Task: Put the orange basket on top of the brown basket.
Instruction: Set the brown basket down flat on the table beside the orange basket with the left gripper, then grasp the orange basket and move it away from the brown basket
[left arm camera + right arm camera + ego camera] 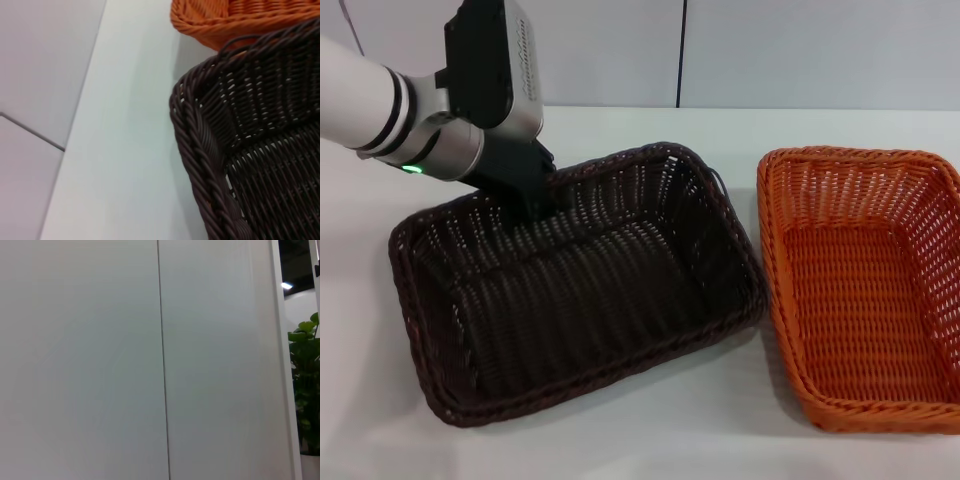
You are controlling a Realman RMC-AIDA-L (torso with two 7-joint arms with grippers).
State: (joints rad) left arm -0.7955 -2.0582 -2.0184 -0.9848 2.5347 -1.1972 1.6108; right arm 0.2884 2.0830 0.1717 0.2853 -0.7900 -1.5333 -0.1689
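Two baskets sit side by side: the brown basket and the orange basket. The left gripper sits at the brown rim; whether it pinches cannot be told.

- The fingertips of the left gripper are hard to make out against the far rim of the dark brown rectangular woven basket in the head view, so it cannot be told whether they are parted or closed on the weave.
- In the left wrist view none of that gripper's fingers are shown — only one braided corner of the brown basket is seen, the rest being cut off by the edge.
- The bright orange rectangular woven basket is cut off at the right edge of the head view; in the left wrist view only a strip of its rim is kept.
- The right gripper is shown in no view — only a pale wall panel and part of a green leafy plant, cut off at the edge, are seen by its wrist camera.
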